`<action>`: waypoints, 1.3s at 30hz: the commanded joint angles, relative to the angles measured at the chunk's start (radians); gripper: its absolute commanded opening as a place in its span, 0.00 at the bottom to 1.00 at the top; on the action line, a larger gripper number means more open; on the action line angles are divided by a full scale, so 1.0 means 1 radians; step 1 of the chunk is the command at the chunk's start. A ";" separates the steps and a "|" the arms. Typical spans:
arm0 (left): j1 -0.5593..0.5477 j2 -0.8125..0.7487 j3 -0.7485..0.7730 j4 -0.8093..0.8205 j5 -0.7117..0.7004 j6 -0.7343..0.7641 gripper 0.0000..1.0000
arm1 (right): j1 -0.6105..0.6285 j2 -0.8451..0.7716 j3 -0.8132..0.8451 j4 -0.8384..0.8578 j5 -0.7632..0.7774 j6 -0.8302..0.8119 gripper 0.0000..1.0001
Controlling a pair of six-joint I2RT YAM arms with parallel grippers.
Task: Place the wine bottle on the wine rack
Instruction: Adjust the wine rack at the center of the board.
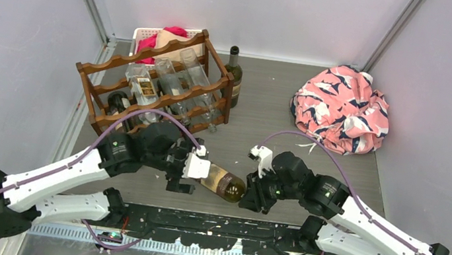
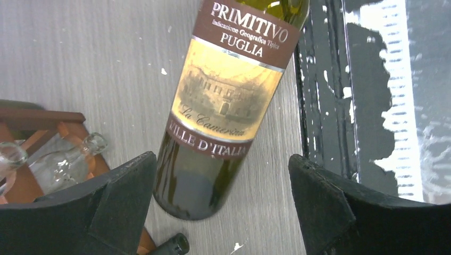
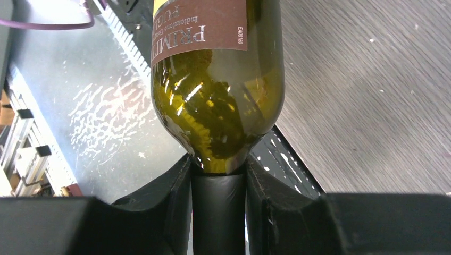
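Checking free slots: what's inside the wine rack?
The wine rack holds several clear bottles and one dark bottle low down; its near bottom is covered by the left arm.

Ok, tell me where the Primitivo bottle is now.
Top view, front centre: the Primitivo bottle lies sideways, neck clamped in the right gripper, base inside the open left gripper.

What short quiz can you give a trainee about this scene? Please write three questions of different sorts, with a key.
1. True or false: the right tool is shut on the neck of the wine bottle.
2. Which tool stands open on either side of that bottle's base? A: left tool. B: right tool.
3. Fill in: in the top view, the upright dark bottle stands to the ___ of the wine rack.
Key: 1 true; 2 A; 3 right.
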 commanded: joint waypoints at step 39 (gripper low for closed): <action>0.402 0.633 0.832 -0.272 -0.442 -0.243 0.48 | -0.004 -0.079 -0.092 0.380 -0.009 0.088 0.01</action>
